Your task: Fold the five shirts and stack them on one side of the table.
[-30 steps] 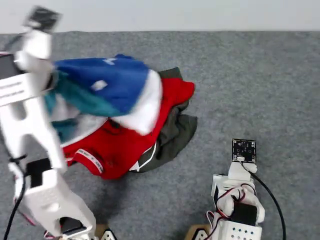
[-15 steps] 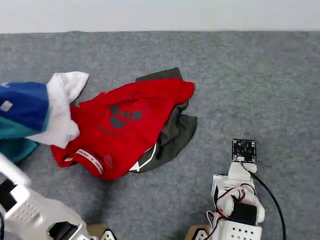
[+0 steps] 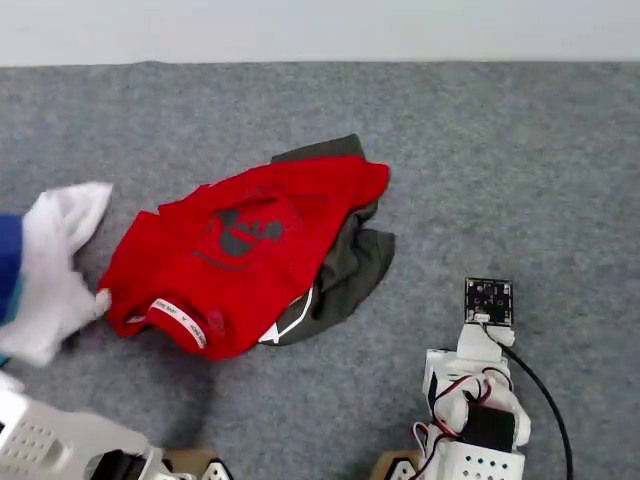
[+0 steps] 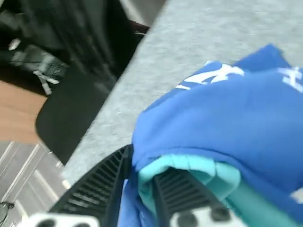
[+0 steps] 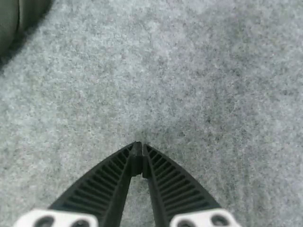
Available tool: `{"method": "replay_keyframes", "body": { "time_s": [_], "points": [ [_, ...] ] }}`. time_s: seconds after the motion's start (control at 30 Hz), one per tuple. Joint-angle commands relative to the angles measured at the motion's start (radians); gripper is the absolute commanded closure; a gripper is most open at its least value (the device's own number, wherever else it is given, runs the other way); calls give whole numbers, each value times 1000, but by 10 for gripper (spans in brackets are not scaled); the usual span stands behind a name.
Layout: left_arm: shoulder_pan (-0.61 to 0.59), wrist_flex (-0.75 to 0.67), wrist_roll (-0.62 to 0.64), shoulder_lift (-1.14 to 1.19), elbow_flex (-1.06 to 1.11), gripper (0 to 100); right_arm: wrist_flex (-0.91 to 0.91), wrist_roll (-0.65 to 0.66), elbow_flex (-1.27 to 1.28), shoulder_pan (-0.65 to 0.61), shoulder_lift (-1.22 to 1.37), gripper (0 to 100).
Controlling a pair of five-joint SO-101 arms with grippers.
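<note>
A red shirt (image 3: 240, 255) lies crumpled at the table's middle, on top of a dark olive shirt (image 3: 352, 262). At the left edge a white shirt (image 3: 55, 270) hangs with a strip of blue cloth (image 3: 8, 265) beside it. In the left wrist view my left gripper (image 4: 142, 177) is shut on a bundle of blue shirt (image 4: 227, 123) and teal shirt (image 4: 189, 170), near the table's edge. My right gripper (image 5: 138, 158) is shut with nothing in it, pointing down at bare grey felt, and its arm (image 3: 475, 400) sits folded at the front right.
The grey felt table (image 3: 500, 160) is open on its right half and along the back. Beyond the table's edge in the left wrist view are a dark chair (image 4: 71, 118) and a wooden floor (image 4: 19, 113). The left arm's base (image 3: 60, 445) stands at the front left corner.
My left arm has swung left and out of the high view, dragging the blue, teal and white shirts off the red one. The red shirt now lies uncovered. The right arm has not moved.
</note>
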Motion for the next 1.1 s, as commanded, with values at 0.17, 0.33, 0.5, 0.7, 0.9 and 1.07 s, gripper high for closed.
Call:
{"method": "replay_keyframes", "body": {
  "time_s": [0.17,0.33,0.5,0.7,0.9,1.07],
  "points": [
    [77,-61,-58,-21,41,991,7,11,15,-1,-8,990],
    [181,-63,-84,-23,148,854,7,11,15,-1,-8,990],
    [261,-66,-83,-21,191,737,7,11,15,-1,-8,990],
    [393,-61,-84,-32,185,734,7,11,15,-1,-8,990],
    [543,48,-84,-32,127,735,7,11,15,-1,-8,990],
    [715,213,-86,-32,64,735,7,11,15,-1,-8,990]
  ]
}}
